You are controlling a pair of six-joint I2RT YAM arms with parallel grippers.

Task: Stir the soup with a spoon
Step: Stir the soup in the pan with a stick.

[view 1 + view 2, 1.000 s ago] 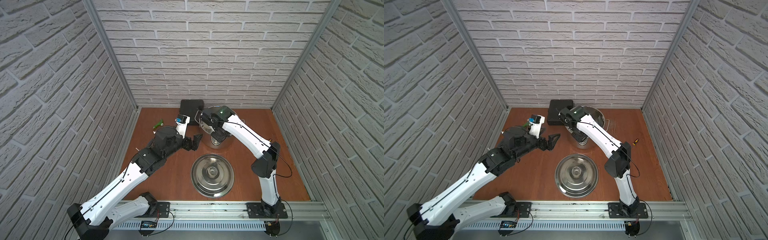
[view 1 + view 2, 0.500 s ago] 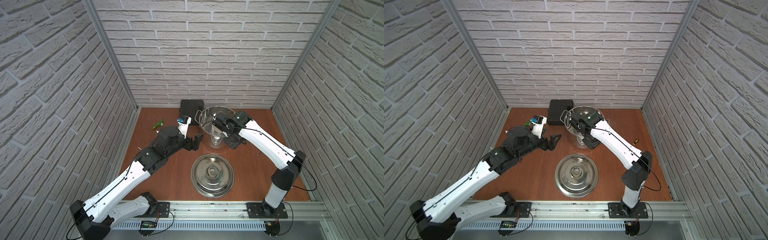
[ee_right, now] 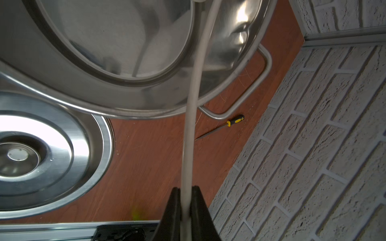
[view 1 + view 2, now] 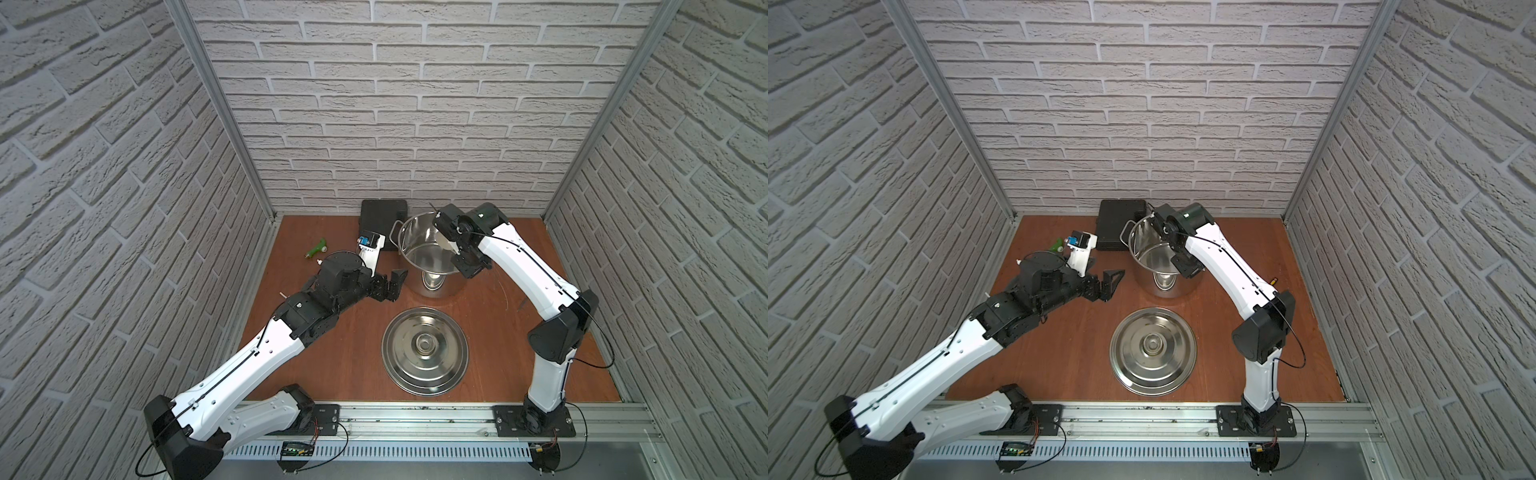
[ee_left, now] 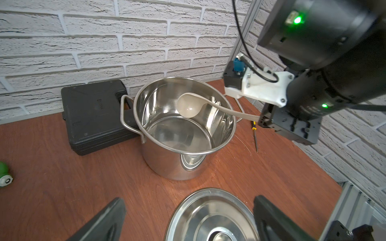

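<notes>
Over the pot (image 5: 163, 160), both top views are blocked by the right arm's wrist, so only a pale part of the spoon bowl shows there. The right wrist view cuts the spoon bowl off at the frame edge. The left wrist view cuts off most of the green tool (image 4: 316, 248).

Spoon (image 5: 188, 105): cream plastic ladle with a deep round bowl and a long, slim, slightly curved handle. The bowl sits inside the pot, up near the far wall and clear of the bottom; can't tell if it touches the wall. The handle crosses the rim to the right gripper (image 3: 186, 194), which is clamped on it outside the pot.

Left gripper (image 4: 393, 284) is spread wide and holds nothing, just beside the pot.

Lid (image 4: 424, 350) lies flat on the table (image 4: 345, 365), knob up. Black case (image 4: 382, 216) is behind the pot, screwdriver (image 3: 221, 127) beside it.
</notes>
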